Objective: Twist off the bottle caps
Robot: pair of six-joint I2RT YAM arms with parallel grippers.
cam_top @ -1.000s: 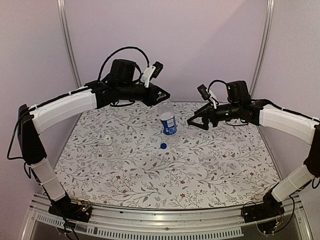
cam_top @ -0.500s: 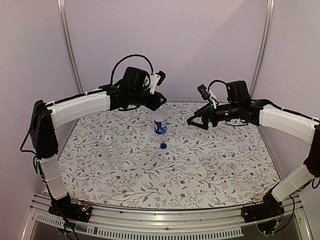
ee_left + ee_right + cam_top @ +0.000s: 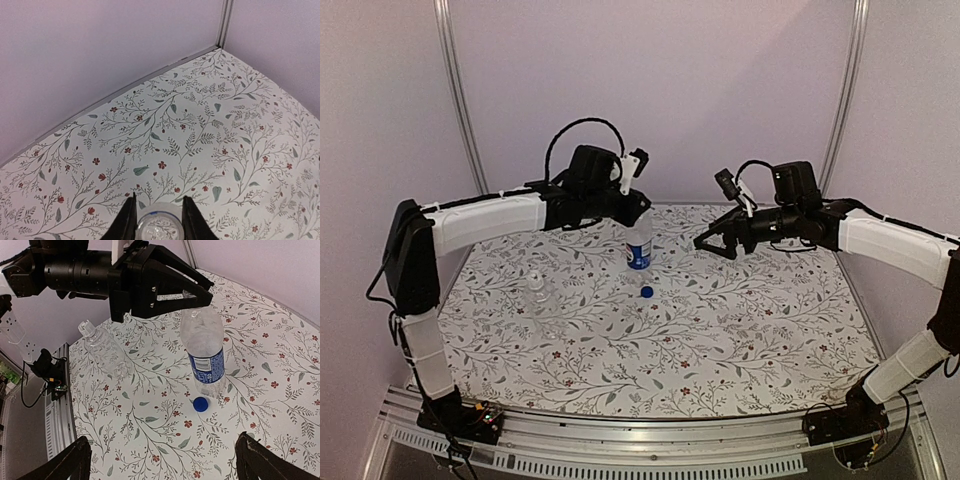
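The taller bottle [image 3: 639, 245] with the blue-and-white label stands at the back middle of the table, its mouth open. My left gripper [image 3: 638, 211] is shut on its neck from the left; in the left wrist view the fingers [image 3: 126, 221] flank the open mouth [image 3: 159, 226]. The blue cap [image 3: 647, 292] lies on the table just in front of it, also in the right wrist view [image 3: 200, 404]. The shorter clear bottle [image 3: 537, 296] stands to the left; I cannot tell whether its pale cap is on. My right gripper [image 3: 706, 243] hangs wide open and empty right of the labelled bottle [image 3: 204, 351].
The floral table cover [image 3: 740, 330] runs back to the purple wall and its corner posts [image 3: 847, 90]. A metal rail [image 3: 650, 440] with the arm bases runs along the near edge.
My left gripper has carried the labelled bottle back and a little left, and lowered it onto the table. The right arm, blue cap and shorter bottle have not moved.
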